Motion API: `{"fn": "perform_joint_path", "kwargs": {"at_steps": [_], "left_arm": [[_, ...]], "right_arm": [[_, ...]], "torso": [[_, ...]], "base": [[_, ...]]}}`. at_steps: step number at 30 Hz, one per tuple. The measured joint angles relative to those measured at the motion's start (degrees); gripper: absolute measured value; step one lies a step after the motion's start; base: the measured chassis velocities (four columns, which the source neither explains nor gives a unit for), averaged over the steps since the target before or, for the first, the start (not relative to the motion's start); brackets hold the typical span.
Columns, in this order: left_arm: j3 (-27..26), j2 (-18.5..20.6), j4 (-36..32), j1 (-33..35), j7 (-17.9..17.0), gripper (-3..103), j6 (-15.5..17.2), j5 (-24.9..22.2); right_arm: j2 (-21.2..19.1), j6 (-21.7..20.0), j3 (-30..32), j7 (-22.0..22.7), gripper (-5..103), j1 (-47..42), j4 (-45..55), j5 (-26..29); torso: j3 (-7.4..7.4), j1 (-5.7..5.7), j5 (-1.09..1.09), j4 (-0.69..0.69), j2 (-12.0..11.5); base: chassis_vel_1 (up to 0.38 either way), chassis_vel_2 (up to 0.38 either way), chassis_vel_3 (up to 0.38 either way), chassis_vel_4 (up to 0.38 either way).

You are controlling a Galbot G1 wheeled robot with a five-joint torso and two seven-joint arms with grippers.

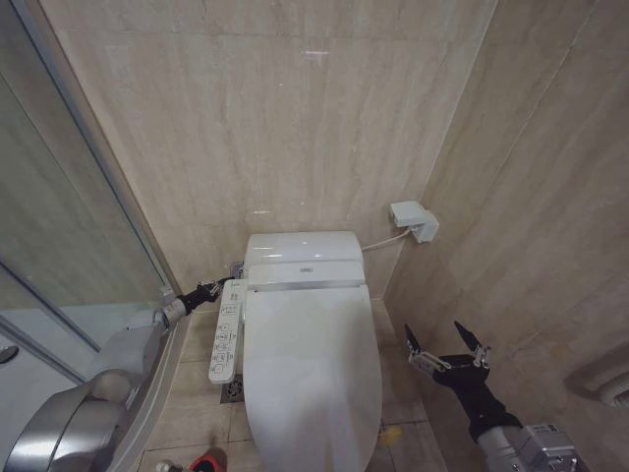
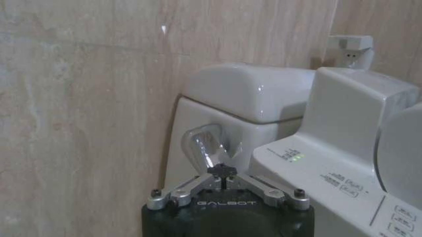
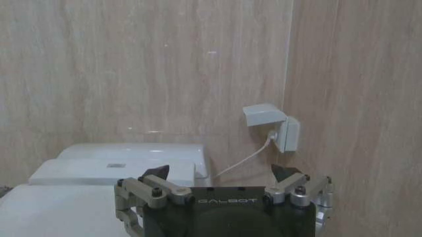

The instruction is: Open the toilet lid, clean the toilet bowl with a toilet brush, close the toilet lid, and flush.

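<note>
Head view — glossy oval toilet lid (image 1: pixel 313 364)

Toilet lid (image 1: pixel 313 369): glossy white oval, was shut flat over bowl, centre of head view, narrow end away from wall. Toilet bowl: hidden under lid. Toilet brush: couldn't be made out w/ certainty.

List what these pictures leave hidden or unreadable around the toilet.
- Toilet bowl: head view, covered by the closed glossy white oval toilet lid.
- Small red object: cut by the head view's bottom edge.
- Narrow white button panel: labels too small.
- Left claw: contact with the chrome flush lever unclear.
</note>
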Motion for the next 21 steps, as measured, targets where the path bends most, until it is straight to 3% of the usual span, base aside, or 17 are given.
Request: {"fn": "perform_joint_path", "kwargs": {"at_steps": [17,21], "left_arm": [[-1.3,-0.2,-0.6,0.5,-2.4,0,-1.1,-0.1],[-1.7,-0.3,-8.2,5.1,-12.7,0,-2.4,-1.7]], "right_arm": [[0.0,0.0,0.0,0.0,100,0.0,0.0,0.0],[0.0,0.0,0.0,0.0,100,0.0,0.0,0.0]], "torso": [[-0.01,0.00,0.01,0.01,0.0],[-0.01,0.00,0.02,-0.02,0.0]], "base": [[0.000,0.000,0.000,0.000],[0.000,0.000,0.000,0.000]]}}
